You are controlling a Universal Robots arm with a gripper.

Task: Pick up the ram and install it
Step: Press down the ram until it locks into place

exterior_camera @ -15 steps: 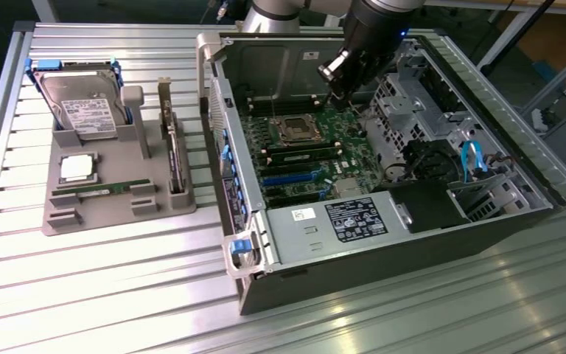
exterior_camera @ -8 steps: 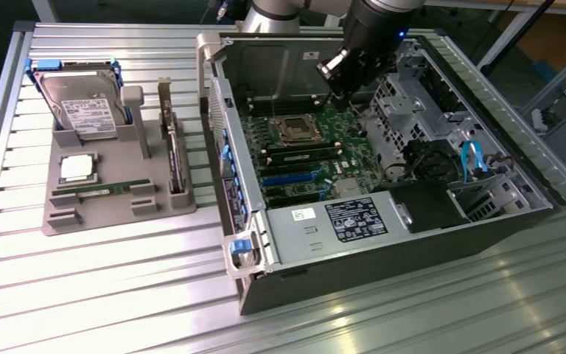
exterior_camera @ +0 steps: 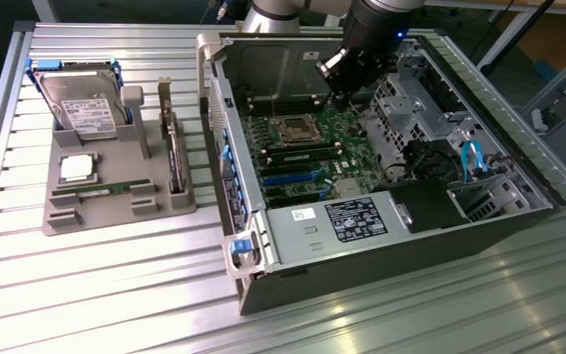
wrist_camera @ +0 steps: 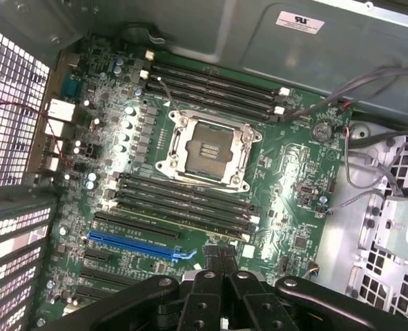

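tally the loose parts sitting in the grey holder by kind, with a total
hard drive: 1
processor chip: 1
ram: 1
expansion card: 1
total: 4, all in the grey holder at the exterior view's left of the open computer case

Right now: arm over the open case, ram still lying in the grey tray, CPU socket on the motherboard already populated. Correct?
Not quite: the CPU socket is empty. The wrist view shows its frame around bare contacts, with no chip seated. In the exterior view the silver processor sits in the grey tray, just above the ram. The rest stands.
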